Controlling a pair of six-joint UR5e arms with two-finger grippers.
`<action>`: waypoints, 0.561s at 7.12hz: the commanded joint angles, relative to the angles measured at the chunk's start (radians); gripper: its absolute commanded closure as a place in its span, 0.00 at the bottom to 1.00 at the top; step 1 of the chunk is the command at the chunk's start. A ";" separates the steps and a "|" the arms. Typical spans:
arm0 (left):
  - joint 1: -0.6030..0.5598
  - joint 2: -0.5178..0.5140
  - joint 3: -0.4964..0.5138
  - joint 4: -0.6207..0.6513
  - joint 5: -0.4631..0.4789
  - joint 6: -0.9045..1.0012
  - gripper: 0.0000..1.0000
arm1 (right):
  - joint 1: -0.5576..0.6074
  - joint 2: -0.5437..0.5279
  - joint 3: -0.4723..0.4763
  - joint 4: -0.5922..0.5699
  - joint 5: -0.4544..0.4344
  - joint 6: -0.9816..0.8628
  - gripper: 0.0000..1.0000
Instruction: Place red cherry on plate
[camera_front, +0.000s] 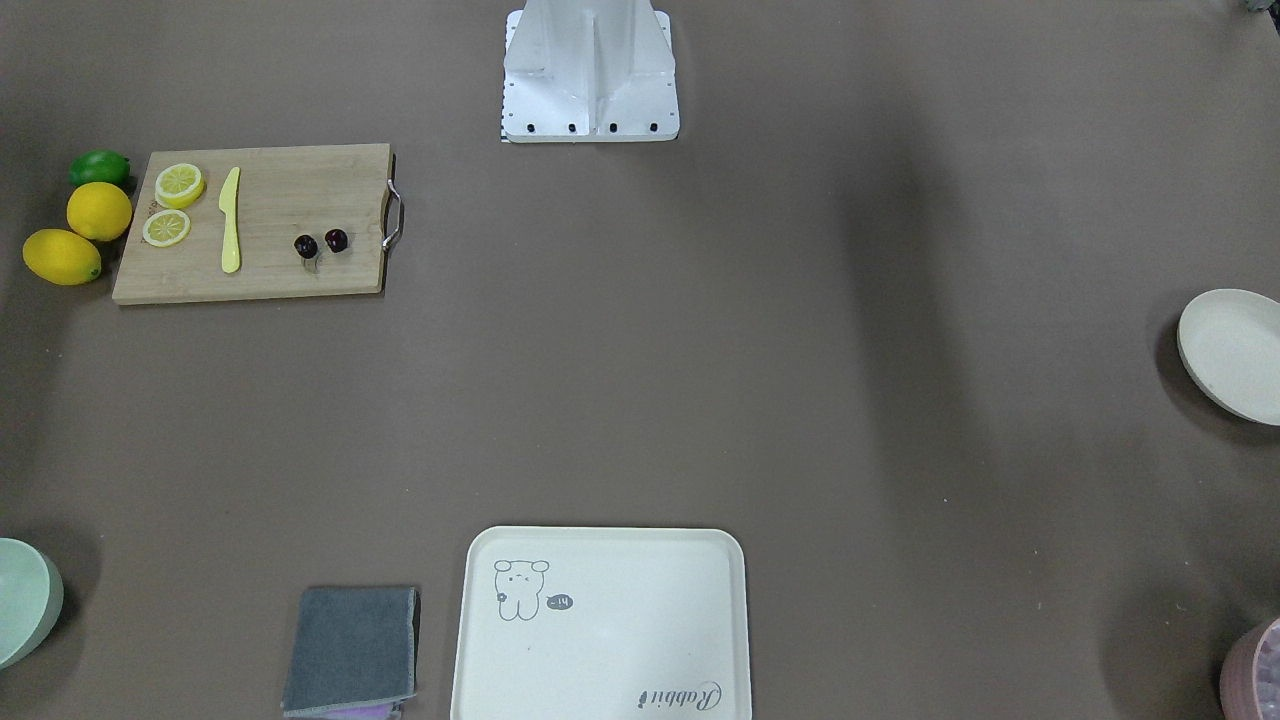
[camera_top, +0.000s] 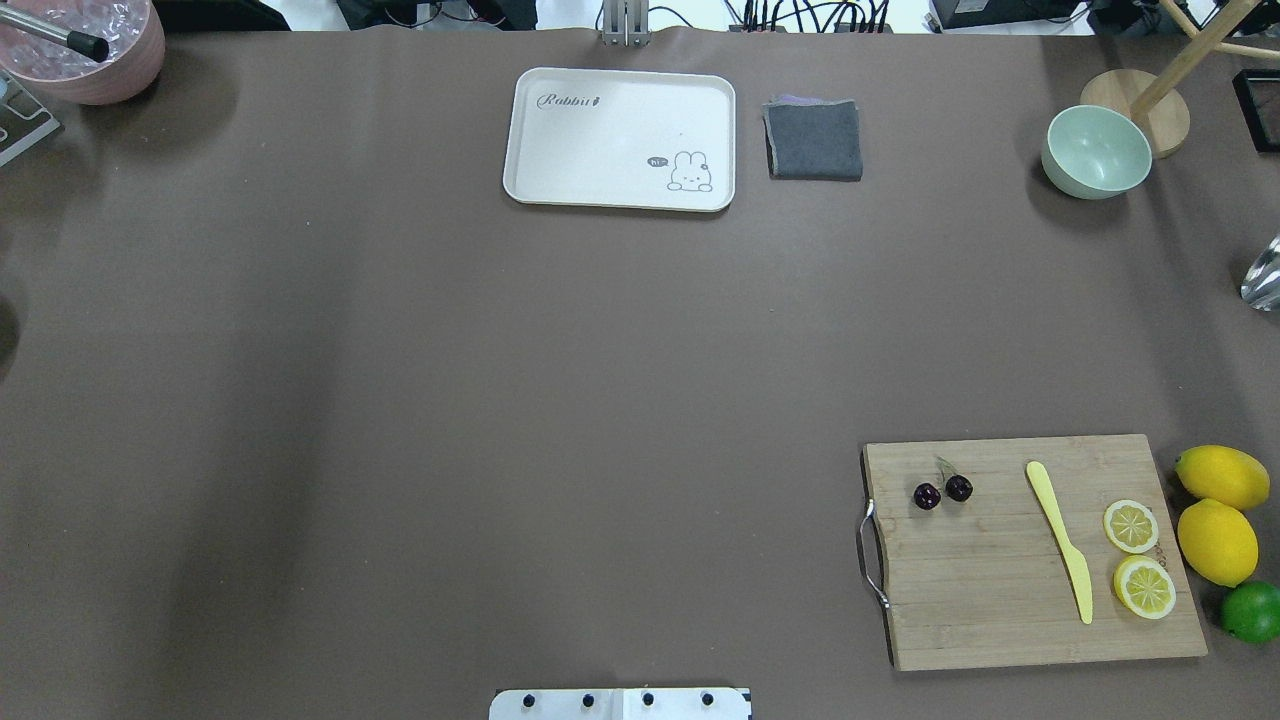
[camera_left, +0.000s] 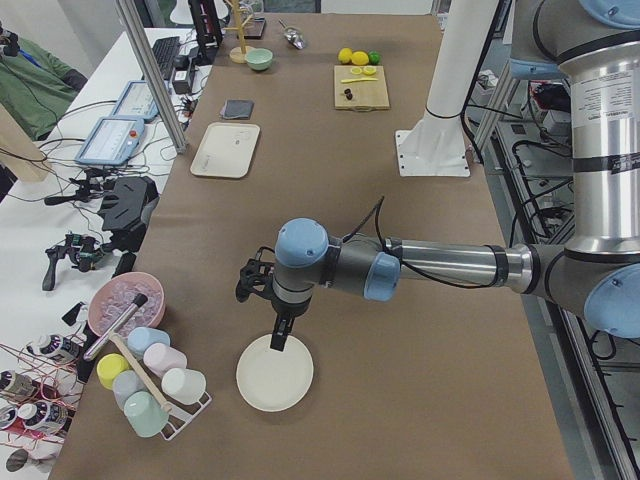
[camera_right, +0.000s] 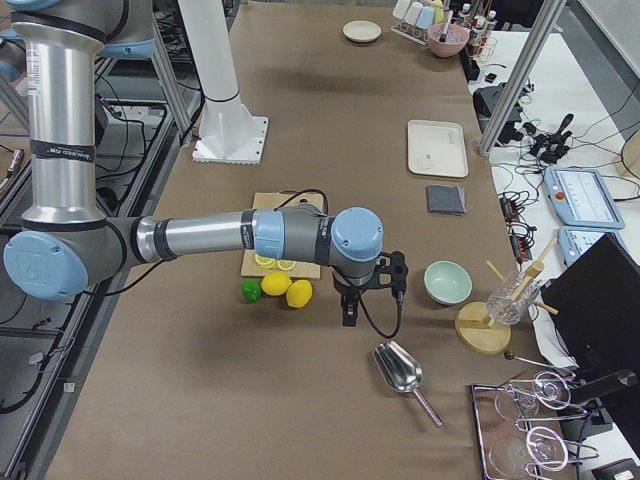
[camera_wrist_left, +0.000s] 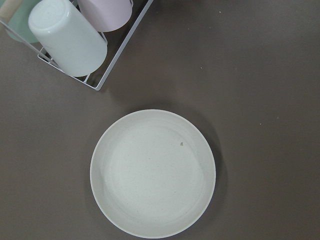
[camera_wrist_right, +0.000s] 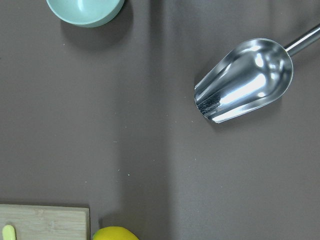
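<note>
The red cherry (camera_front: 320, 243) (camera_top: 942, 491), a dark joined pair, lies on a wooden cutting board (camera_front: 270, 270) (camera_top: 990, 600) near its metal handle. The round cream plate (camera_wrist_left: 153, 172) (camera_front: 1235, 355) (camera_left: 275, 373) sits empty at the table's far left end. My left gripper (camera_left: 280, 340) hangs directly above the plate; I cannot tell whether it is open or shut. Beyond the right end of the board, near the lemons, my right gripper (camera_right: 349, 312) points down, and its state is unclear too. No fingers appear in either wrist view.
On the board are a yellow knife (camera_top: 1060, 540) and two lemon slices (camera_top: 1131, 526); two lemons (camera_top: 1217, 541) and a lime (camera_top: 1252, 611) lie beside it. A rabbit tray (camera_top: 560, 150), grey cloth (camera_top: 814, 139), green bowl (camera_top: 1096, 151), metal scoop (camera_wrist_right: 243, 87) and cup rack (camera_wrist_left: 95, 82) stand around.
</note>
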 joint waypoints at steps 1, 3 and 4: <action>0.000 0.000 0.000 -0.004 -0.001 0.002 0.02 | 0.007 -0.005 0.001 0.000 0.000 0.000 0.00; 0.002 -0.003 0.000 -0.007 -0.001 0.003 0.02 | 0.014 -0.009 0.001 0.000 -0.001 0.000 0.00; 0.002 -0.001 0.013 -0.007 -0.003 0.002 0.02 | 0.021 -0.015 0.006 0.000 -0.001 -0.003 0.00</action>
